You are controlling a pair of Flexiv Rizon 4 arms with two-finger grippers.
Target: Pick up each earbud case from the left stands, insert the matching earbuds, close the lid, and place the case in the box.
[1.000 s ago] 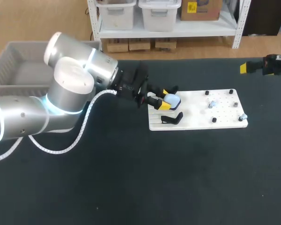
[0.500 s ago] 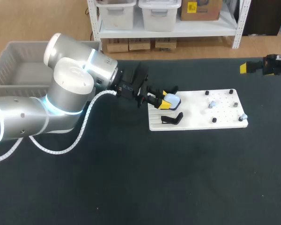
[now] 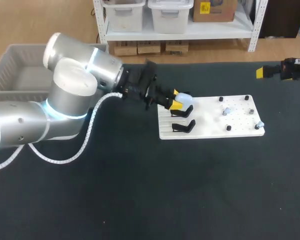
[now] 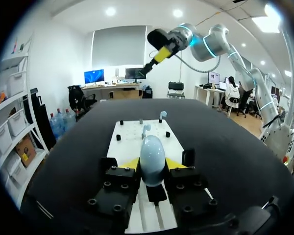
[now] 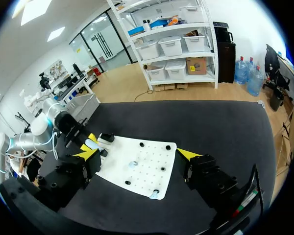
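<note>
A grey box (image 3: 17, 67) is sitting well behind the left gripper (image 4: 152, 165), beside its arm. The left gripper is pinching the pale blue earbud case (image 4: 152, 151) from both sides between its yellow tips, at the near end of the white board (image 3: 210, 127). A black stand (image 3: 183, 126) is sitting on that board just beside the gripper, and small pale earbuds (image 3: 226, 111) are resting among pegs ahead of it. The right gripper (image 5: 137, 155) is hanging well apart from the board's far end, its fingers spread wide.
</note>
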